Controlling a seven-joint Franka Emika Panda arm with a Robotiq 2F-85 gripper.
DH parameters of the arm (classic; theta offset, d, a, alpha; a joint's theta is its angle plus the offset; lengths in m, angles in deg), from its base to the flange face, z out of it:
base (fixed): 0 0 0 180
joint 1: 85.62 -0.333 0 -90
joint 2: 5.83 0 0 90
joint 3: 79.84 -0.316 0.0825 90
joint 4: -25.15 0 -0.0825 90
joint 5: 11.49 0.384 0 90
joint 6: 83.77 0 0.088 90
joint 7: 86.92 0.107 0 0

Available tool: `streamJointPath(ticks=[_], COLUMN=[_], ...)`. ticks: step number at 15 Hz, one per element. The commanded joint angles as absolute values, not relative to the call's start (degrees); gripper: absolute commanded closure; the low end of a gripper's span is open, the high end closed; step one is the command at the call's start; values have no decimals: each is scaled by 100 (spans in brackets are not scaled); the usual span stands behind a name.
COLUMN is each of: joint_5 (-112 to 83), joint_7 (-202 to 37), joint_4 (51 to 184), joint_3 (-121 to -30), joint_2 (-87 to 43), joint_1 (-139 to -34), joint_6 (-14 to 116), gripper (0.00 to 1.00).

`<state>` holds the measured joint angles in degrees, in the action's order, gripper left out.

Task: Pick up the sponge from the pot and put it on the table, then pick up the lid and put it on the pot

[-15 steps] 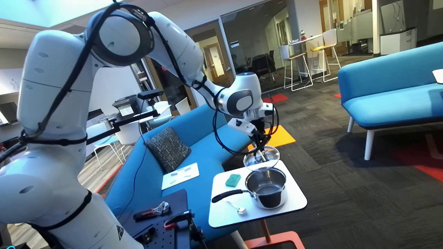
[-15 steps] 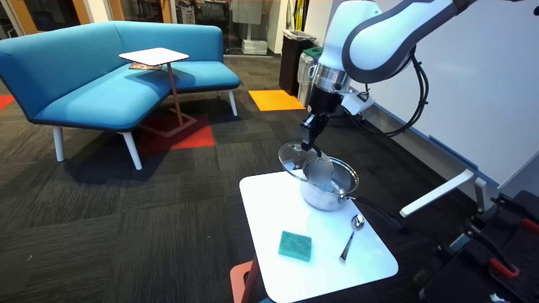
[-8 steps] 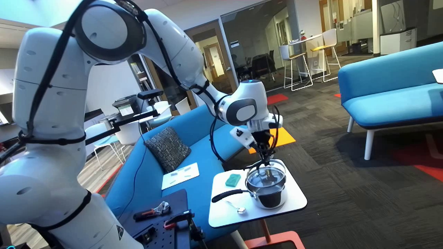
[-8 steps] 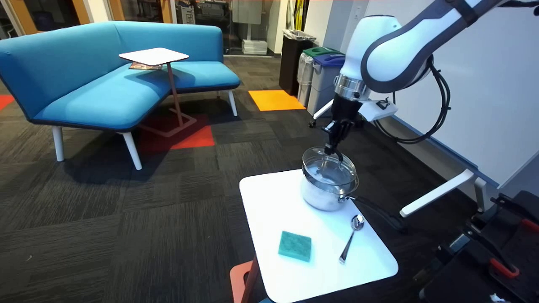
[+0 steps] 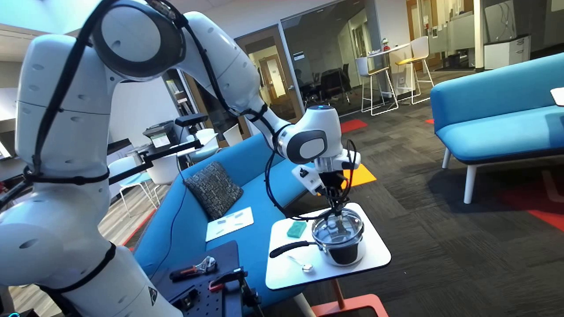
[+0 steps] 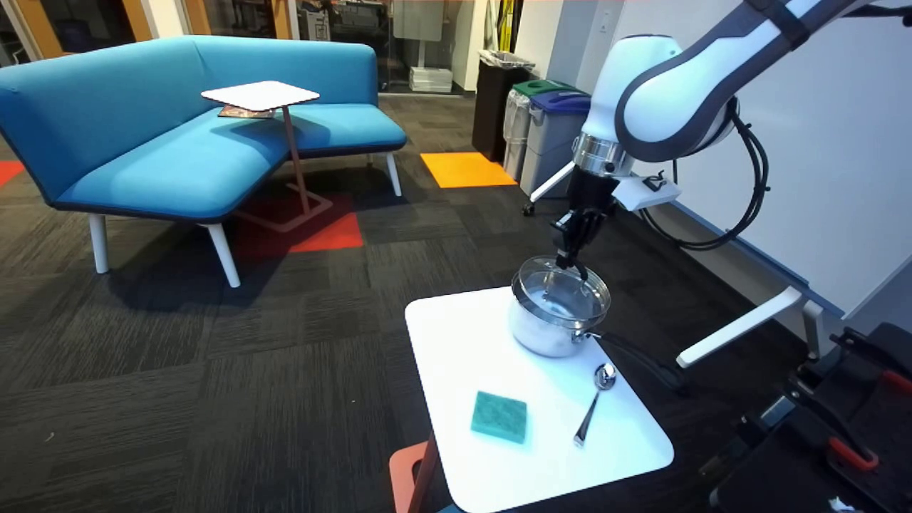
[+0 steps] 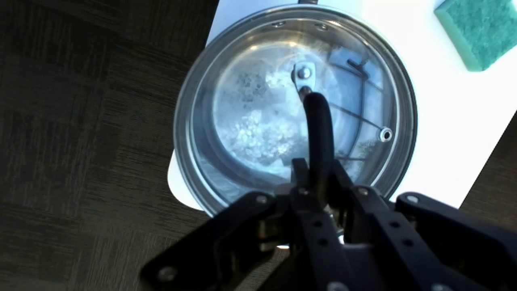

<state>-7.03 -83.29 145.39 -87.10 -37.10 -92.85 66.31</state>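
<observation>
The lid (image 7: 258, 117) is clear glass with a metal rim and a black curved handle. My gripper (image 7: 317, 171) is shut on that handle. In both exterior views the gripper (image 5: 338, 212) (image 6: 572, 265) holds the lid (image 5: 329, 230) (image 6: 559, 285) over the mouth of the silvery pot (image 5: 350, 254) (image 6: 545, 335). The lid looks slightly tilted and a little off the pot's rim in an exterior view; I cannot tell whether it rests fully on it. The green sponge (image 6: 499, 417) lies flat on the white table (image 6: 456, 356), and also shows in the wrist view (image 7: 480, 32).
A metal spoon (image 6: 596, 402) lies on the table beside the pot. The pot's black handle (image 5: 288, 249) sticks out past the table's edge. A blue sofa (image 5: 260, 229) stands against the table. A black cable loop hangs near the gripper.
The lid was steeply tilted beside the pot's far side one second ago. My gripper has carried it over the pot's mouth, levelled it, and lowered slightly in the last second.
</observation>
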Motion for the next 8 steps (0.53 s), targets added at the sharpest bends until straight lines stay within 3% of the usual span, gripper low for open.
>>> streamJointPath(ticks=[1,8], joint_5=[-605,-673], joint_7=[-8301,-8217], joint_4=[14581,14365], joint_3=[-8752,-8709], joint_2=[-3567,-3758], joint_1=[-9278,-9365], joint_6=[6549,6413], gripper=[96,96])
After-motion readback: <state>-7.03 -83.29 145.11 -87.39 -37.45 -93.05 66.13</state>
